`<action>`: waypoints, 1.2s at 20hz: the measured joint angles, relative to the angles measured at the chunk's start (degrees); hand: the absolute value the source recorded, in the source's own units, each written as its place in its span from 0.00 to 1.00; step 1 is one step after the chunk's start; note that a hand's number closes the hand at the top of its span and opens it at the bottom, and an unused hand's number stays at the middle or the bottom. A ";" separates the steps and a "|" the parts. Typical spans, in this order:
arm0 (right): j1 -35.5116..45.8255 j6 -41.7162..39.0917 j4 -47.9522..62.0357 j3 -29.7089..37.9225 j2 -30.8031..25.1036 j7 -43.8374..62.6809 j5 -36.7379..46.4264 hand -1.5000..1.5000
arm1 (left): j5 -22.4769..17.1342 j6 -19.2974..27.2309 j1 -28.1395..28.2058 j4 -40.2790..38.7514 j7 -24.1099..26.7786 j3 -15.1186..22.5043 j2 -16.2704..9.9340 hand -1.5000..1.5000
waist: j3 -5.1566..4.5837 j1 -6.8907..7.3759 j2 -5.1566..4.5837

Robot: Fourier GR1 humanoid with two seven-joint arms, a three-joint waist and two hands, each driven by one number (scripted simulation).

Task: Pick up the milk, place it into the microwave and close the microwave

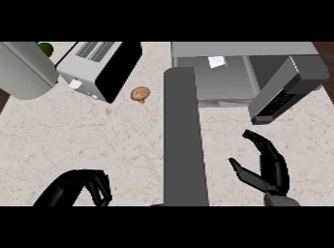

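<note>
We have one view only, from the head, looking steeply down onto the desk (91, 140); our forearms enter from the lower edge, fairly near.

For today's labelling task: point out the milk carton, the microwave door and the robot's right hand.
milk carton (217, 61), head view, on its top face inside the microwave.
microwave door (287, 92), head view, on the open door's inner panel.
right hand (271, 170), head view, on its straight fingers.
</note>
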State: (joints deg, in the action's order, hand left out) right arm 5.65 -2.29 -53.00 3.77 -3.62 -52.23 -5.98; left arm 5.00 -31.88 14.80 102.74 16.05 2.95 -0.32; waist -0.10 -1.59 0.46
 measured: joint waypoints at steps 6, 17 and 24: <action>-11.46 -4.00 -15.27 0.03 -2.31 4.71 -4.32 0.00 | 4.47 5.59 -8.37 -5.33 -1.73 4.85 0.23 1.00 | 0.03 0.36 -0.25; -20.65 -5.87 -31.24 2.74 -6.98 10.15 -7.27 0.00 | 7.08 21.92 -27.95 -23.78 -0.85 21.06 0.07 1.00 | 0.05 0.16 -0.45; -21.69 -8.41 -36.78 4.36 -9.18 12.30 -9.65 0.00 | 0.61 34.33 -38.58 -35.49 -3.44 34.12 -0.06 1.00 | 0.05 -0.54 -0.55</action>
State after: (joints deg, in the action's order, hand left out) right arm -16.05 -10.69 -89.78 8.14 -12.80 -39.93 -15.63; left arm 5.60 2.44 -23.78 67.25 12.62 37.07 -0.38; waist -0.05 -2.13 -0.09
